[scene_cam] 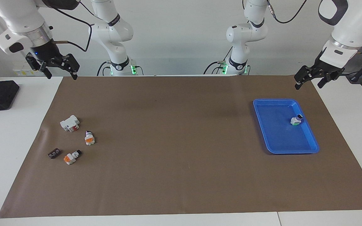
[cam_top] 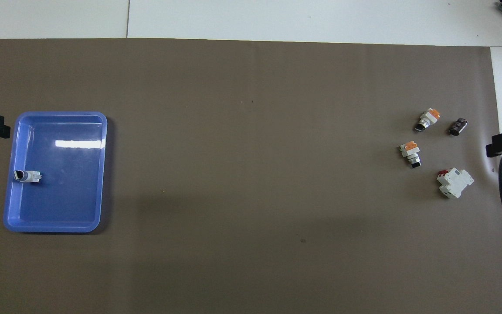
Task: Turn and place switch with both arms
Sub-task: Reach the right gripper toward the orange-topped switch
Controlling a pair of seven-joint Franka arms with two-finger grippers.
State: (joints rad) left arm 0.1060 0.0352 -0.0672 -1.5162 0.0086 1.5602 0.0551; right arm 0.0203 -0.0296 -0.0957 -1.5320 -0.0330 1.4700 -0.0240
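Both arms hung idle: right gripper (scene_cam: 60, 67) and left gripper (scene_cam: 313, 77) gaped empty over the mat's ends. One switch (scene_cam: 296, 120) lay in the tray (scene_cam: 283, 150); two waited (orange-faced) beside the white block (scene_cam: 70, 122). I'd grip the nearer switch (scene_cam: 89, 138) across its body.

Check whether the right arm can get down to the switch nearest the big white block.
Probably yes. The right gripper hangs open above the table's edge at that end, and the switch lies in the open, apart from the white block and the other switch.
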